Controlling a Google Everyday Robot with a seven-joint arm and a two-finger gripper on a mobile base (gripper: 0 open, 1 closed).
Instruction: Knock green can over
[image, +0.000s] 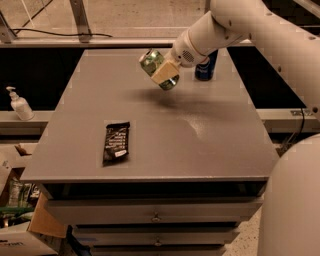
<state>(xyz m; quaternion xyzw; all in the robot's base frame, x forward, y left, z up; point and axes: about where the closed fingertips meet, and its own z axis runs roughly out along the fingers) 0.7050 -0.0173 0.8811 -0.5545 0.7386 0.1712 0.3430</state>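
Note:
The green can, light green with a silver rim, is tilted on its side in the air above the far middle of the grey table. My gripper is shut on it, with a beige finger across the can's side. The can does not touch the table; its shadow lies on the tabletop just below it. The white arm reaches in from the upper right.
A blue can stands upright at the far right of the table, partly behind the arm. A black snack bar lies at the front left. A white pump bottle stands on a ledge to the left. Drawers sit below the tabletop.

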